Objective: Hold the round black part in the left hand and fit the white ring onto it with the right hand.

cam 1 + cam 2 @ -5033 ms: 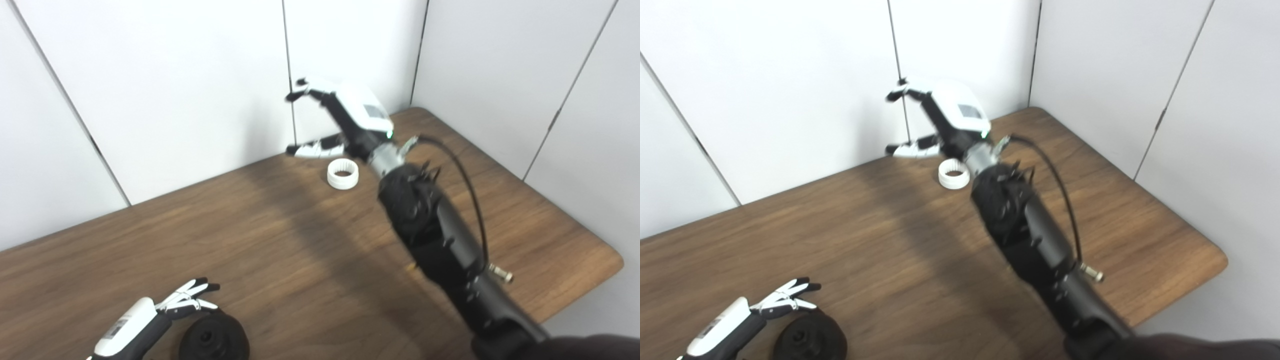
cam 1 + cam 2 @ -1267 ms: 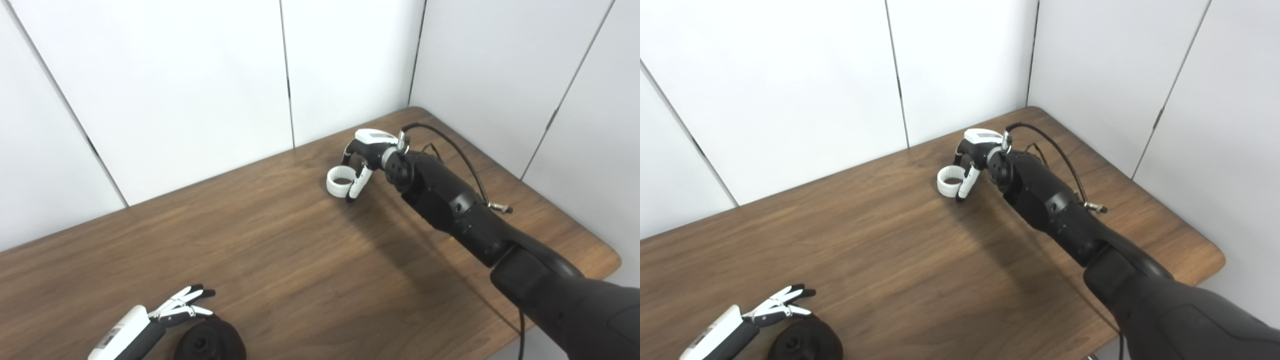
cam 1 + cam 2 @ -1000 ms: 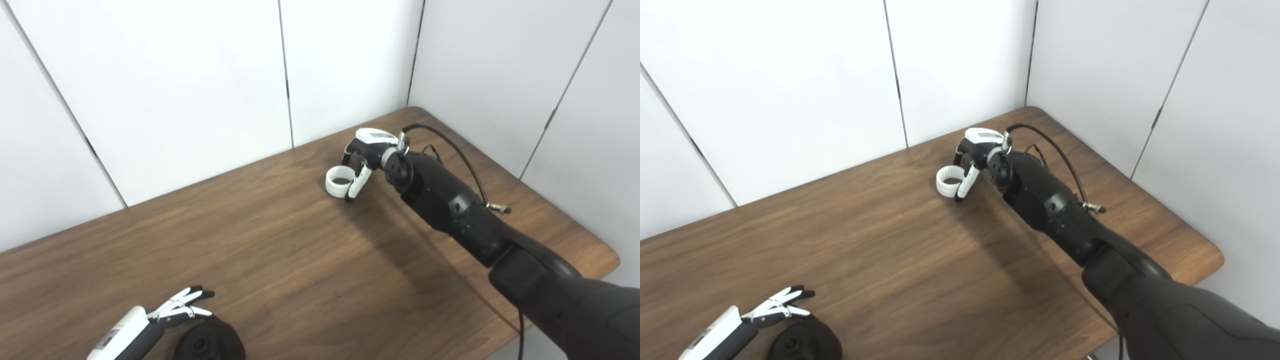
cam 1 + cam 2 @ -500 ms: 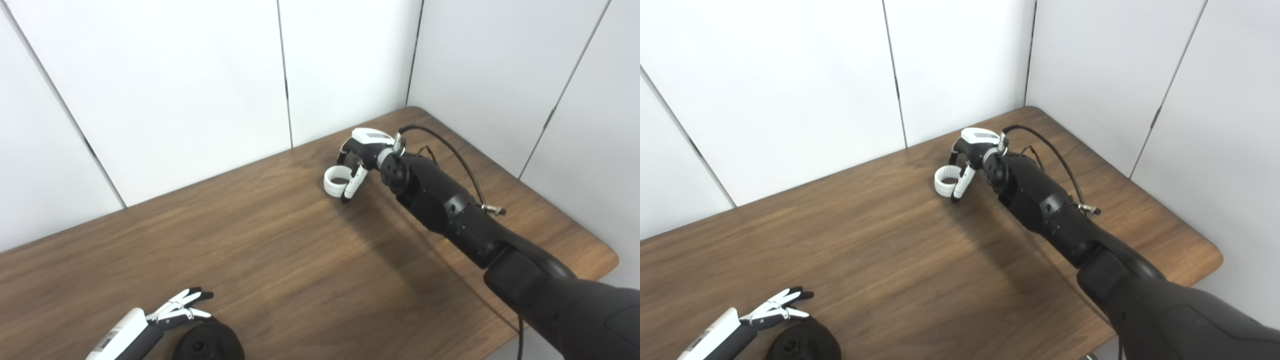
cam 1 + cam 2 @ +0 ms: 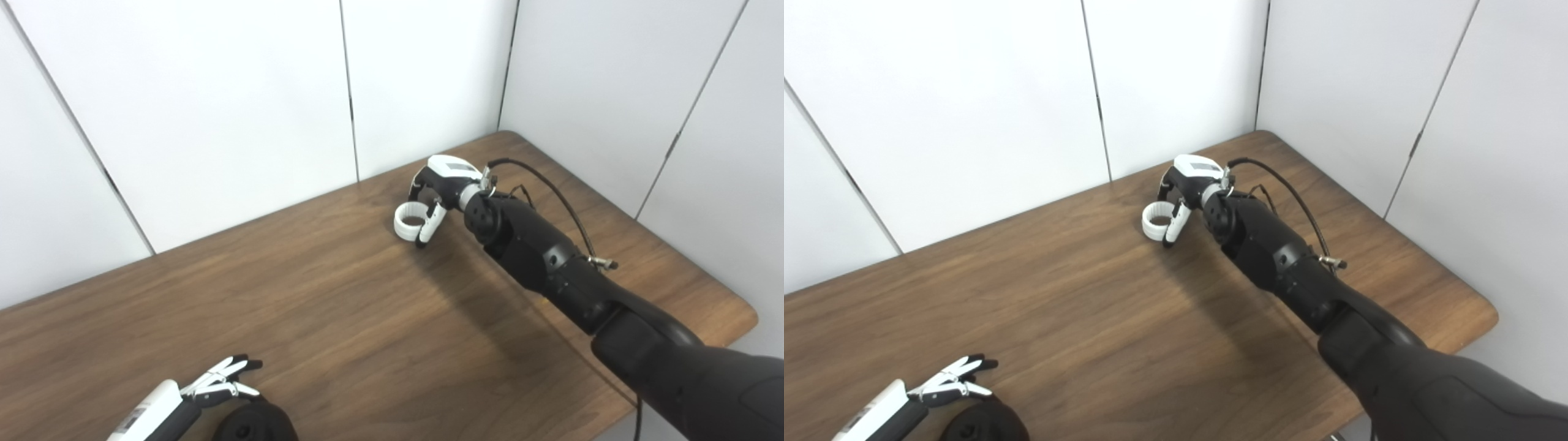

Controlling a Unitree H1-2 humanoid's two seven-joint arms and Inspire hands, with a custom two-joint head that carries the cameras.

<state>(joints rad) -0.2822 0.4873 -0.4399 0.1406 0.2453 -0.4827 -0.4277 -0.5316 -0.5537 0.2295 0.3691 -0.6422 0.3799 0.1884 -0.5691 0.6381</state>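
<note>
The right hand (image 5: 438, 190) is reaching out over the far part of the wooden table (image 5: 343, 306), close to the white wall panels (image 5: 245, 92), and is curling around the white ring (image 5: 409, 221), which is sitting just on the wall-corner side of the table's middle. The thumb (image 5: 427, 225) is pressing against the ring's near side while the fingers are arching over its far rim, so the hand is pinching the ring between them; whether the ring is resting on the wood or being raised just clear of it cannot be told. A black cable (image 5: 551, 190) is looping from the right wrist back along the forearm. Far from the ring, at the near edge of the table, the round black part (image 5: 254, 424) is lying on the wood, partly cut off by the bottom of both views. The left hand (image 5: 202, 392) is lying just beside the black part on its left, its fingers (image 5: 958, 375) stretched out and slightly apart above the part's top edge, not wrapping it; whether they are touching it cannot be told
</note>
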